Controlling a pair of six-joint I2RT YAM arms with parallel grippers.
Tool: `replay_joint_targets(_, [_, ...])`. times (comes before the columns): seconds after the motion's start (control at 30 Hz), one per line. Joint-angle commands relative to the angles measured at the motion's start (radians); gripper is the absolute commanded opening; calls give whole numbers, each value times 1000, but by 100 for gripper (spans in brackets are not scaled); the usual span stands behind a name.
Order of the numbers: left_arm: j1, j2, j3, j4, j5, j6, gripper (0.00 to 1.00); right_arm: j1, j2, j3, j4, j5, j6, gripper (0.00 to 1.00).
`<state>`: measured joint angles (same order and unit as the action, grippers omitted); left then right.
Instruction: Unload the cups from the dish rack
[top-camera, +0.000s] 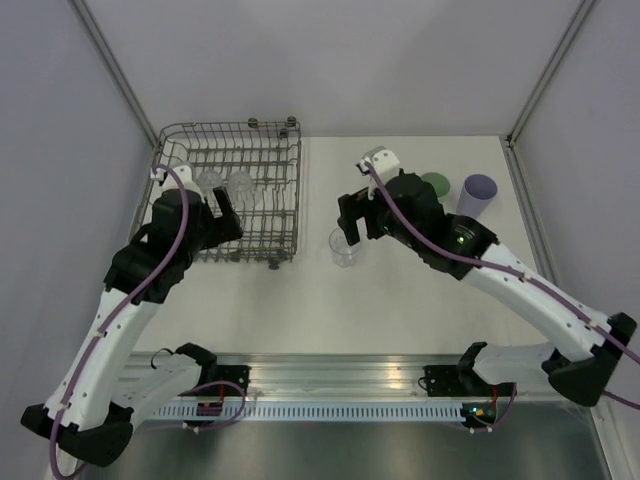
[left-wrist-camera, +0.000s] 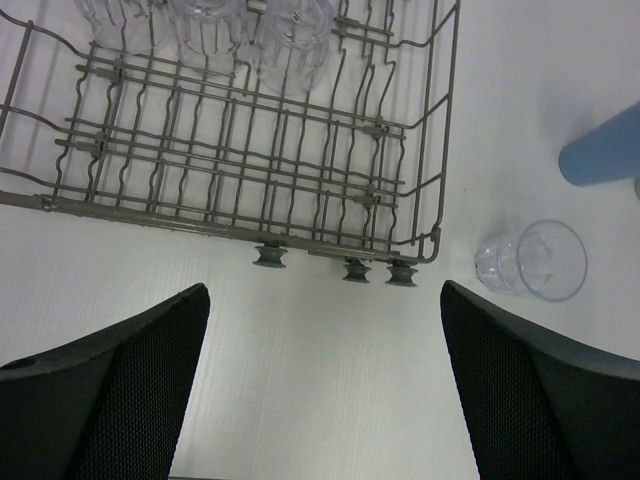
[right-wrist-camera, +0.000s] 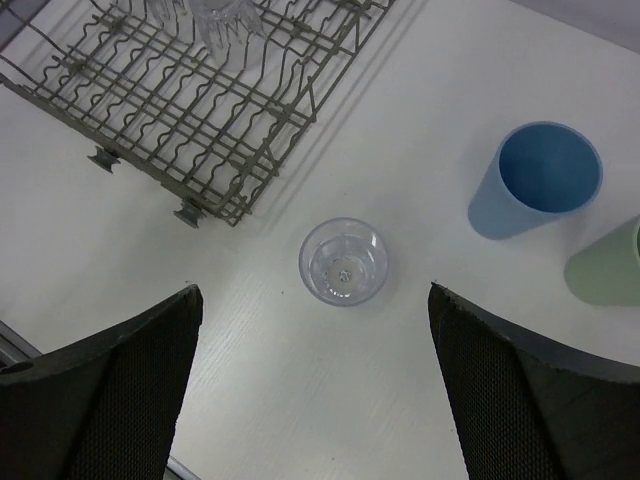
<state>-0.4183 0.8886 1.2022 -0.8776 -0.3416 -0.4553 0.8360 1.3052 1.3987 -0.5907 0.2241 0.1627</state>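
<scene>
**Top external view.**
- Large rectangular grey metal wire dish rack (top-camera: 270, 200): stands at the back left of the white table (top-camera: 300, 310).
- Clear ribbed cups in rack (top-camera: 240, 185): across its middle, partly hidden by the left arm.
- Left gripper (top-camera: 226, 214): above the rack's near left part.
- Right gripper (top-camera: 350, 225): high above a lone clear tumbler (top-camera: 343, 248), which stands on the table beside the rack's near right corner.
- Opaque lilac cup (top-camera: 479, 195) and opaque green cup (top-camera: 436, 182): on the table beyond the right arm, the green one partly hidden.

**Left wrist view.**
- Left gripper (left-wrist-camera: 325, 390): black fingers spread wide, nothing between them.
- Three clear cups sit in the middle of the rack.
- The lone tumbler is on the table right of the rack's feet, with an opaque blue cup (left-wrist-camera: 605, 150) beyond it.

**Right wrist view.**
- Right gripper (right-wrist-camera: 315, 390): fingers wide apart, holding nothing.
- The lone tumbler (right-wrist-camera: 343, 262) stands free, mouth up, between and ahead of them.
- The blue and green cups are to the right, apart from it.
</scene>
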Motion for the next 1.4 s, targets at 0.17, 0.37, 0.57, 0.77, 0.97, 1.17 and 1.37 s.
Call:
replay_joint_targets(0.17, [3,216,181,2,-175,-175,100,5,-306,-292,206,69,120,98])
replay_joint_targets(0.37, [16,436,307,38,-192,-114,100,3,-431,-383,187,11,139,98])
replay_joint_targets(0.57, [85,610,395,121,-108,29,100,5,-527,-461,178,-28,136,98])
replay_joint_targets(0.77, [188,753,438,238,96,151,100,3,-581,-504,172,-29,117,98])
replay_joint_targets(0.97, [256,917,517,281,203,230,100,5,-589,-521,163,-31,104,98])
replay_joint_targets(1.17, [297,1015,576,269,263,277,100,3,-587,-526,158,-32,98,98])
replay_joint_targets(1.37, [309,1154,730,138,314,319,100,5,-578,-527,164,-52,103,98])
